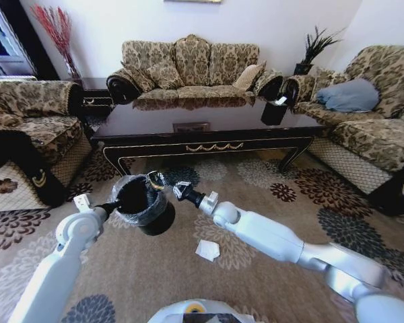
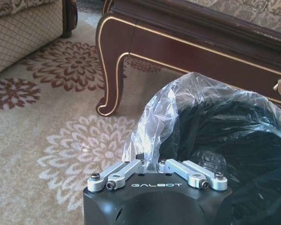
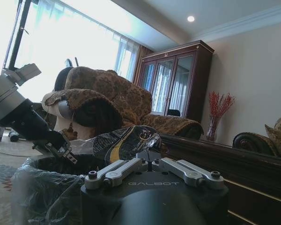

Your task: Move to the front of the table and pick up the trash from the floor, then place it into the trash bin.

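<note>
- Holding the rim of the small round black trash bin (image 1: 145, 205), the left gripper (image 1: 114, 205) is sitting at the bin's 9 o'clock side in the head view; its fingers (image 2: 139, 157) are pinched together on the crinkly clear plastic bag (image 2: 178, 101) lining the rim.
- Reaching over the bin's rim at about 1 o'clock, the right gripper (image 1: 176, 190) is carrying a dark, shiny crumpled wrapper with a yellow streak (image 3: 126, 143); its jaws are closed on this piece of trash, which is hanging just above the bin's opening.
- Lying on the beige flower-medallion carpet (image 1: 269, 202), a crumpled white paper (image 1: 207, 249) is resting at the bin's 5 o'clock, apart from it and beside the right forearm.
- Standing at the bin's 12 o'clock, the long low dark glossy wooden coffee table (image 1: 209, 128) is showing its gold scroll ornament (image 1: 214, 147) on the front edge; its curved gold-trimmed leg (image 2: 110, 75) is appearing near the bin in the left wrist view.
- Resting on the table's far right end, a black box with white tissue (image 1: 274, 111) is sitting well apart from the bin.
</note>
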